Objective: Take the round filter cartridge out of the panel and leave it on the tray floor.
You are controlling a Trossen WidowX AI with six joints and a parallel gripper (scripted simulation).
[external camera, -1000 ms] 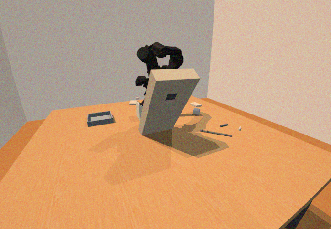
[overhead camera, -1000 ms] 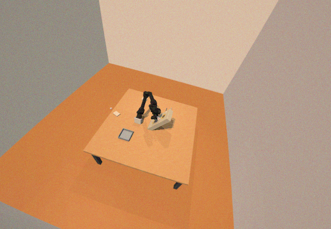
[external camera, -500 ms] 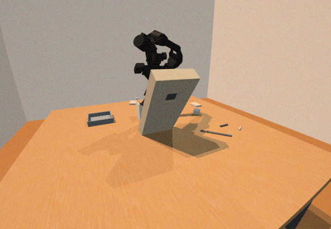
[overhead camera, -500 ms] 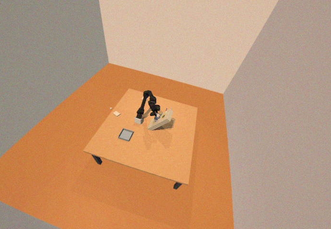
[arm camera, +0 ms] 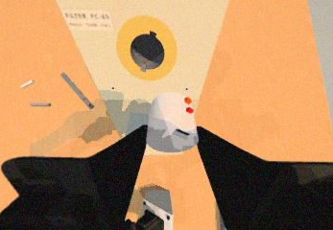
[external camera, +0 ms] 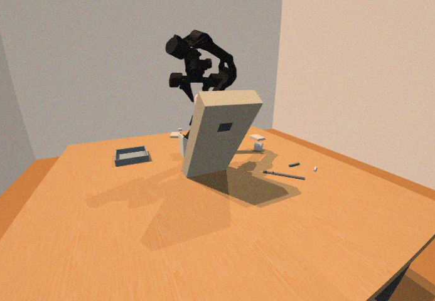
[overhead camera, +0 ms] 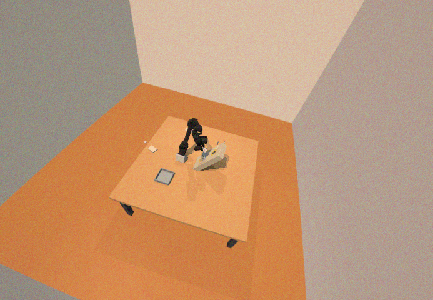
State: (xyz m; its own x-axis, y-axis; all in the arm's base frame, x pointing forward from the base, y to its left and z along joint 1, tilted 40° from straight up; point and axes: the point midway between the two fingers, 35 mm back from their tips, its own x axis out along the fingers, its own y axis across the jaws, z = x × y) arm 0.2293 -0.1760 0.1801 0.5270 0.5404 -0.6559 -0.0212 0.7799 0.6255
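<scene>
Orange table top [external camera: 225, 230] carries the tilted service panel [arm camera: 207, 57]. Pincer [arm camera: 172, 136] is clamped on the filter cartridge [arm camera: 173, 122], out of its dark socket [arm camera: 147, 49] ahead. Left to do: carry it to the tray [external camera: 132, 156], off to the side, then release.

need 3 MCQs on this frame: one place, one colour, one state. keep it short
1. Where is the filter cartridge?
A. seated in the panel socket
B. between the gripper fingers, out of the panel
C. in the tray

2. What colour is the ring around the socket on the service panel?
A. yellow
B. red
C. blue

3. What state is the gripper in?
A. open, holding nothing
B. fully shut on nothing
C. shut on the cartridge

Answers:
1 B, the wrist view shows the socket as a dark hole and the cartridge between the fingers.
2 A, the ring is yellow.
3 C, both fingers flank the cartridge.
</scene>
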